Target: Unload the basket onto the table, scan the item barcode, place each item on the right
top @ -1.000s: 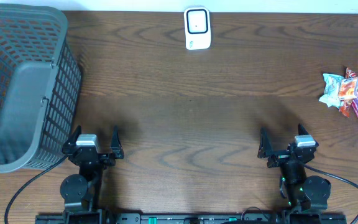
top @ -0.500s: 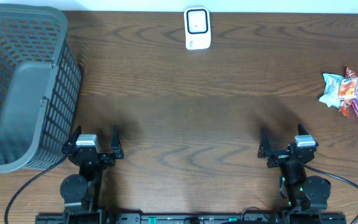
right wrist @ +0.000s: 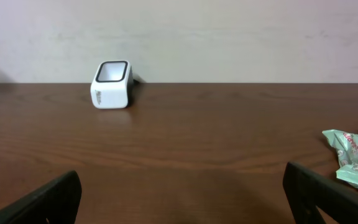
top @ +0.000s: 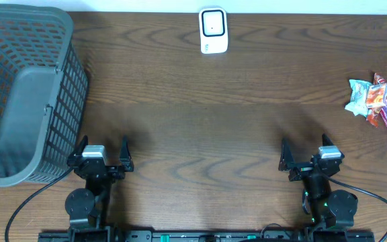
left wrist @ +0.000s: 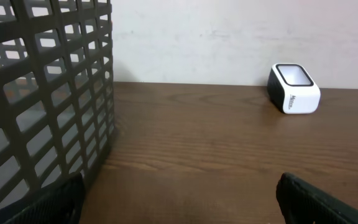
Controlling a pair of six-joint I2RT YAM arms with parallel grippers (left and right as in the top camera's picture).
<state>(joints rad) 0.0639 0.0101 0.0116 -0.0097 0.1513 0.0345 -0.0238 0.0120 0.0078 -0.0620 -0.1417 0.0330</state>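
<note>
Both arms sit at the bottom of the overhead frame. Left claw (top: 104,143) is bottom left, jaws wide apart, nothing between them. Right claw (top: 306,148) is bottom right, also apart and empty. Packs (top: 378,101) lie in a small heap at the right edge, mid-height on the surface (top: 200,128), well apart from both claws. White scanner (top: 213,30) is top centre, near the far edge, window up, well apart from the packs. Grey mesh basket (top: 66,40) fills the upper left, just beside the left claw. Right wrist view: scanner upper left, one green pack at the right edge. Left wrist view: basket on the left, scanner upper right.
</note>
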